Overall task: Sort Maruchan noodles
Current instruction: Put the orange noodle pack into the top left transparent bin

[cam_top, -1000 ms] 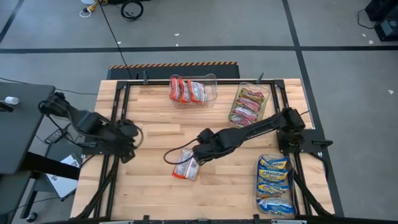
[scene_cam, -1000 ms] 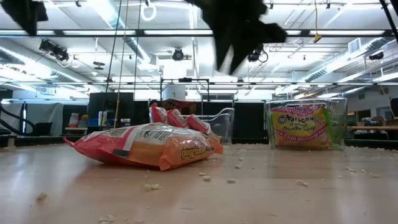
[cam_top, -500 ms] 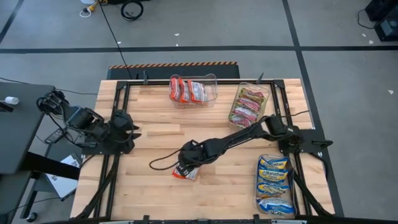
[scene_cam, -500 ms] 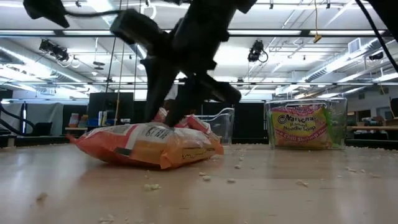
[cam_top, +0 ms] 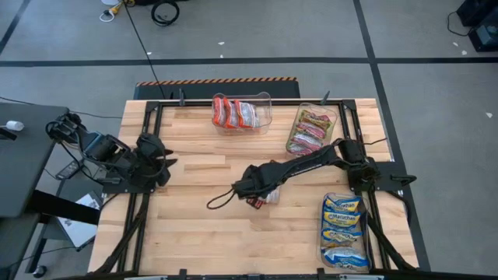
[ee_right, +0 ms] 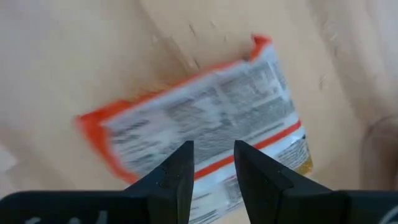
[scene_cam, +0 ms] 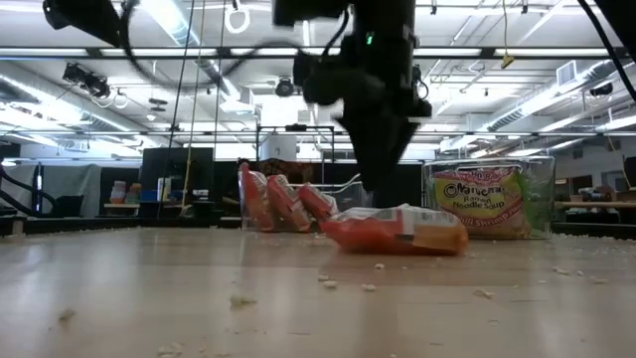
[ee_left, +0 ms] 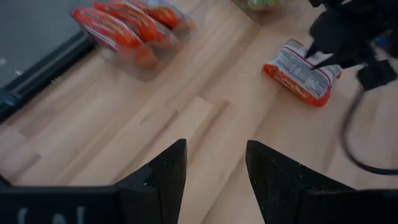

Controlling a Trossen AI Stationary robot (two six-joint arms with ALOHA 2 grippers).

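The Maruchan noodles are mostly sorted, and one red-and-white packet point(cam_top: 263, 198) lies loose near the middle of the table point(cam_top: 194, 233), printed back facing up in the right wrist view. The right tool point(cam_top: 250, 189) hangs right over it, fingers a narrow gap apart and pointing down at the packet; whether they pinch it or only sit above it, I cannot tell. From the low view the packet point(scene_cam: 397, 231) rests flat on the wood with the dark arm straight above it.

Off at the left edge of the table, the left tool point(cam_top: 159, 162) waits with its fingers partly open and nothing between them, looking across the boards toward the loose packet point(ee_left: 303, 73).

At the far edge, a clear bin point(cam_top: 243, 113) holds red packets standing on edge. Beside it, a second bin point(cam_top: 313, 131) carries pink-and-green packets. Near the right front corner, a third bin point(cam_top: 345, 232) is stacked with blue-and-yellow packets. Crumbs point(scene_cam: 378, 267) dot the wood.
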